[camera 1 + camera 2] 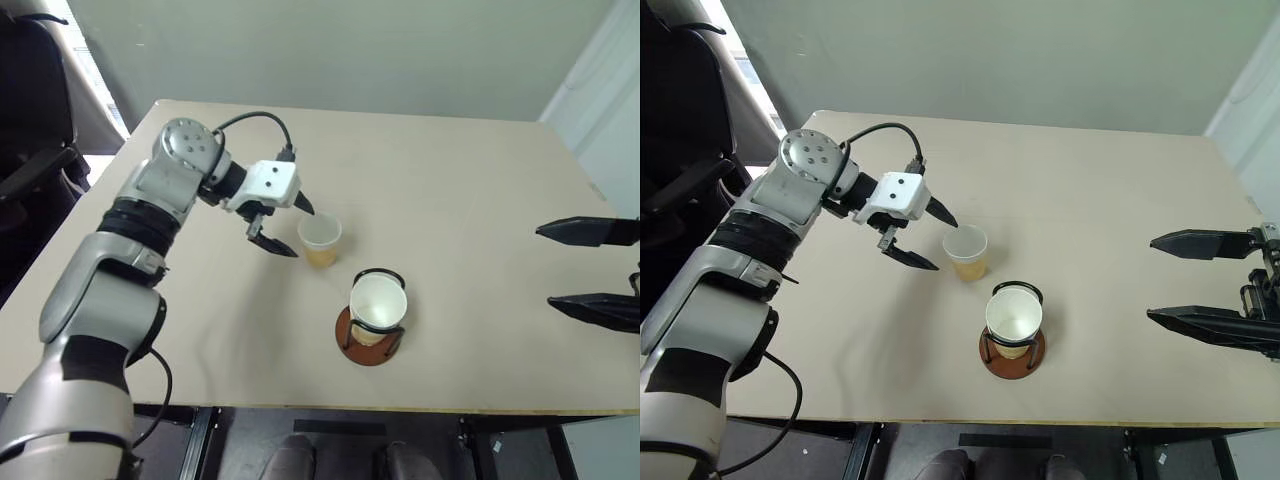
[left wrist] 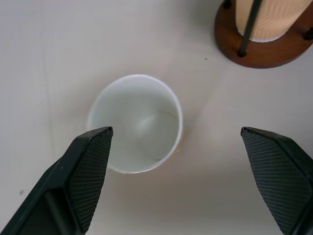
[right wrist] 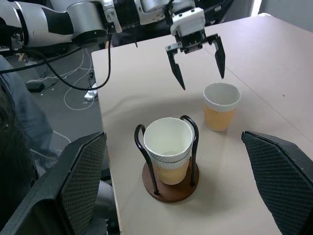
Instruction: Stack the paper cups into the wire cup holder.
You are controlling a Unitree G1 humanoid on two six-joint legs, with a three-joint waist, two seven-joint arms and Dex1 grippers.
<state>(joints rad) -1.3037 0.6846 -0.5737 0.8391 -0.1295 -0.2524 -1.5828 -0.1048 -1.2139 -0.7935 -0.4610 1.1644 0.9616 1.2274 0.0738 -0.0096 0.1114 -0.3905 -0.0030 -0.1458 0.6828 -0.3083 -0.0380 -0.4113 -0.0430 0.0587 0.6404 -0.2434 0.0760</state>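
One paper cup (image 1: 320, 240) stands upright and empty on the table, a little behind and to the left of the wire cup holder (image 1: 369, 352). Another paper cup (image 1: 377, 305) sits upright inside the holder's black wire loops. My left gripper (image 1: 301, 231) hovers open just left of the loose cup, its fingers apart from it. In the left wrist view the loose cup (image 2: 137, 129) lies between and below the spread fingertips. My right gripper (image 1: 546, 265) stands open over the table's right side, far from both cups, holding nothing.
The beige table (image 1: 450, 180) has bare surface around the cups. A black chair (image 1: 30, 130) stands off the table's left edge. The table's front edge runs close below the holder.
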